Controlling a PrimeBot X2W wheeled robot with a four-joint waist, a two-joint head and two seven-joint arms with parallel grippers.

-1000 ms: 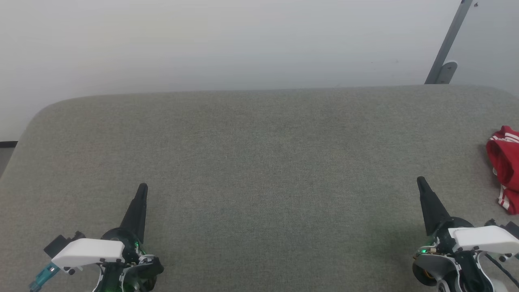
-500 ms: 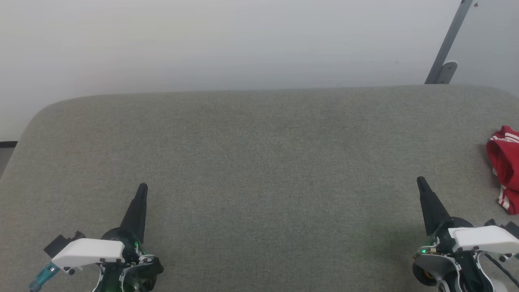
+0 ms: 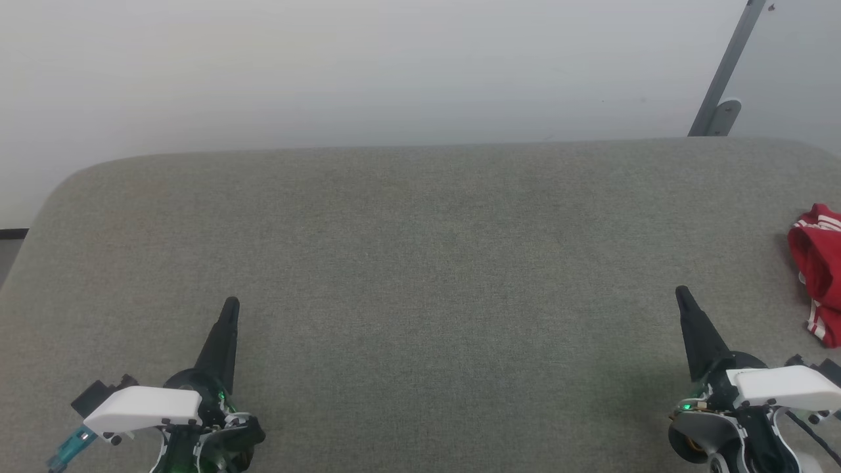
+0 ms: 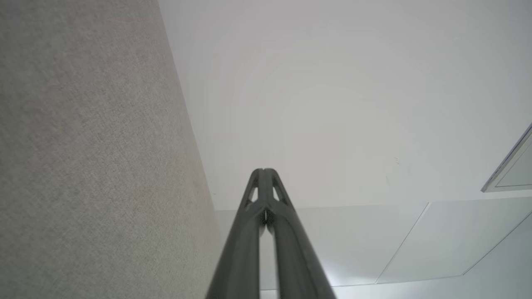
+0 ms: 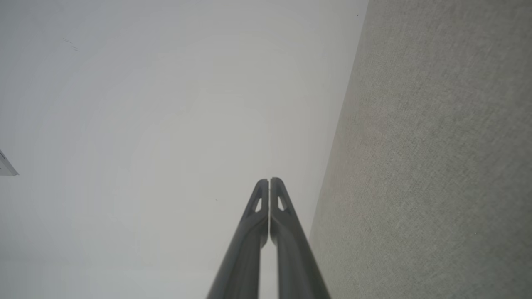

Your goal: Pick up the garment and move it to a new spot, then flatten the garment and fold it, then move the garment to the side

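Observation:
The garment (image 3: 821, 269) lies bunched at the right edge of the head view, red with white striped trim, partly cut off by the frame. My right gripper (image 3: 681, 291) is shut and empty, a short way to the garment's left and nearer me. My left gripper (image 3: 231, 302) is shut and empty at the lower left, far from the garment. In the left wrist view my left gripper (image 4: 263, 170) has its fingers pressed together. My right gripper (image 5: 269, 180) in the right wrist view is likewise closed with nothing held.
A grey fabric-covered table (image 3: 420, 263) spreads across the head view, its rounded far edge against a pale wall (image 3: 368, 66). A slanted grey metal bar (image 3: 726, 72) stands at the back right.

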